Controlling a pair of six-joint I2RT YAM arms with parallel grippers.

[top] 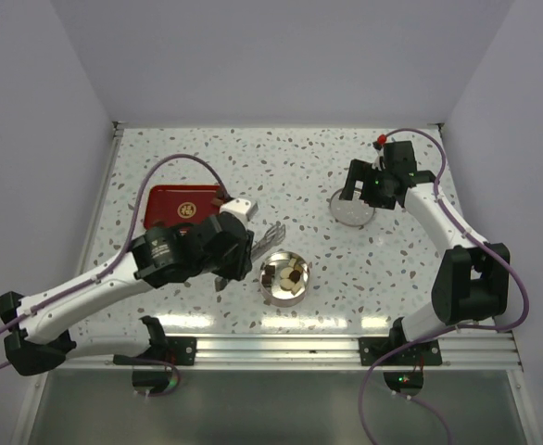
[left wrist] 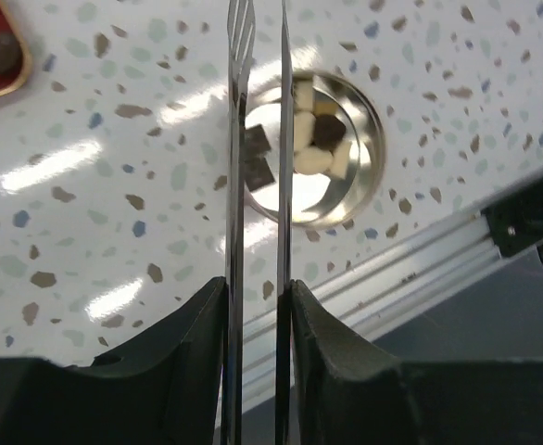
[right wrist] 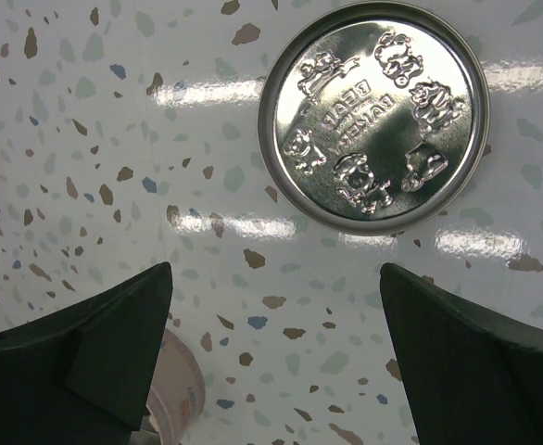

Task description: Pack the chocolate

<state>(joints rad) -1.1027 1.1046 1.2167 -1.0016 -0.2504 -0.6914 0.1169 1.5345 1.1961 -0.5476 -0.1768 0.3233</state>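
Bright, even light comes from overhead, and the glossy speckled table throws back white streaks along its near edge. Shadows are soft and short. Through the left wrist camera the tweezers and left gripper blur close to the lens, and glare whitens the floor of the tin. The embossed lid is crisp with highlights; the right gripper is soft.

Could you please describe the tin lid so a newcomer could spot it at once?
On the speckled table, look toward the far right, by the right tool. The lid is a flat silver disc with embossed figures, unlike the deeper open tin holding chocolate.
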